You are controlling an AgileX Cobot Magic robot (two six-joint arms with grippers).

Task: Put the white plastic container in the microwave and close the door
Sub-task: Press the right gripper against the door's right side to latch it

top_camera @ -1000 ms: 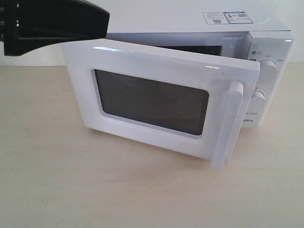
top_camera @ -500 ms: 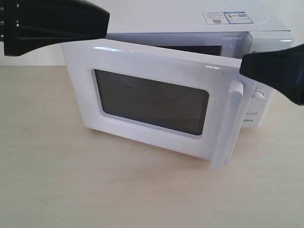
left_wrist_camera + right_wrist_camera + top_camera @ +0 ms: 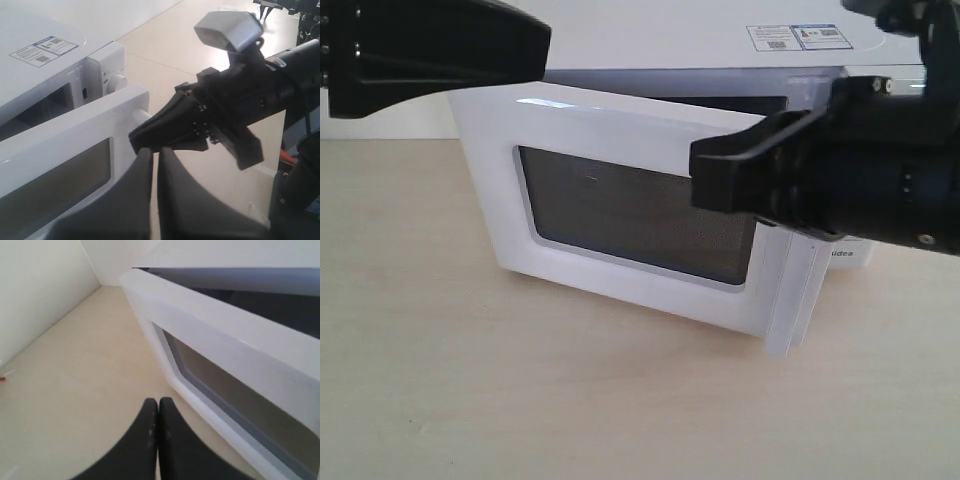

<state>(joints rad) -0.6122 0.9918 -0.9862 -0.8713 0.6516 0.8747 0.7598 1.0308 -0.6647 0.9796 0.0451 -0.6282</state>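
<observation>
The white microwave (image 3: 670,35) stands on the table with its door (image 3: 490,200) ajar, swung partway out, dark window (image 3: 620,215) facing me. My right gripper (image 3: 695,180) is shut and reaches across the door's handle end, hiding most of the handle (image 3: 800,300) and the dials. In the right wrist view the shut gripper (image 3: 158,401) hovers over the tabletop beside the door (image 3: 225,340). My left gripper (image 3: 545,45) is shut, high above the door's hinge side; its wrist view shows the gripper (image 3: 155,150) close to the right arm (image 3: 225,110). The white plastic container is out of view.
A light wooden tabletop (image 3: 520,400) spreads in front of the microwave. Stickers (image 3: 795,37) lie on the microwave's top. One dial (image 3: 117,82) shows in the left wrist view. A white wall (image 3: 40,285) stands beyond the table.
My right arm has come in from the right edge and moved left across the door's handle end. The door and my left gripper have not visibly moved.
</observation>
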